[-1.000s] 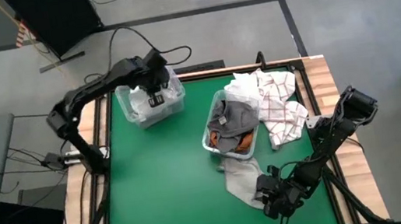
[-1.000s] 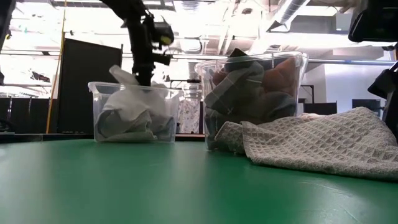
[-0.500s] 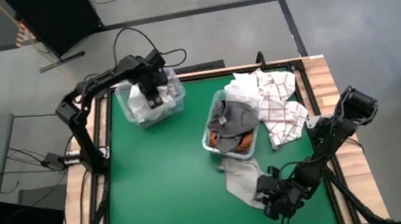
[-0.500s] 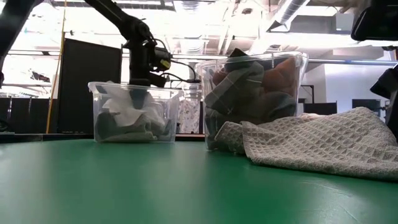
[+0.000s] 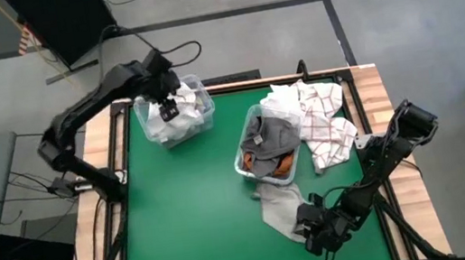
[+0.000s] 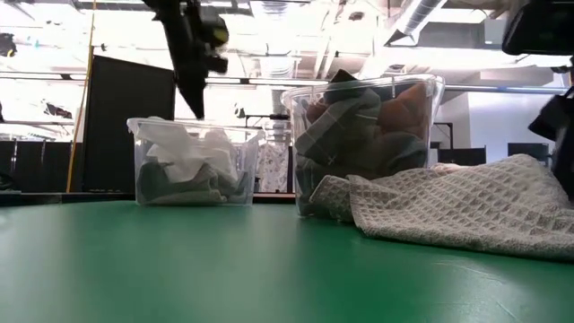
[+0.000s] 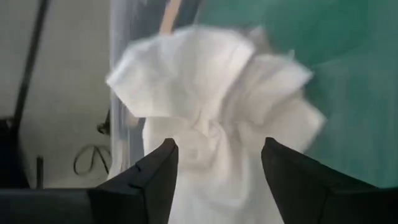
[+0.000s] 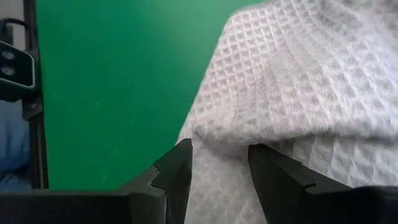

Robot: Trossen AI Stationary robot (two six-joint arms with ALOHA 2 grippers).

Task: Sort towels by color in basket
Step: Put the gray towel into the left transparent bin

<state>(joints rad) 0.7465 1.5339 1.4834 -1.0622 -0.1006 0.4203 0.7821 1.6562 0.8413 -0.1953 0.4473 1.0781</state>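
Note:
My left gripper (image 6: 191, 94) hangs open just above the clear bin (image 5: 174, 115) at the table's far left. A white towel (image 7: 205, 93) lies crumpled on top of grey cloth in that bin. A second clear bin (image 5: 266, 143) in the middle holds dark grey and rust orange towels. A light grey waffle towel (image 5: 280, 210) lies on the table in front of it. My right gripper (image 8: 219, 152) stands open at that towel's near end, a finger on either side of a low fold. White and red-checked towels (image 5: 317, 118) lie heaped at the far right. My right gripper has its fingertips (image 8: 180, 165) down at the near end of the light grey towel (image 8: 217, 134), which lies slack on the table. Whether the fingertips touch the cloth I cannot tell.
The green mat (image 5: 189, 209) is bare at the near left. Wooden rails (image 5: 379, 100) edge the table. The right arm stretches along the table's right side (image 5: 390, 149). Cables run behind the left bin (image 5: 196, 62).
My left gripper went down into the left bin with the white towel, let it go and has risen again, shifting slightly toward the table's left edge. The towel, which hung from the fingers a second ago, now lies crumpled in the bin.

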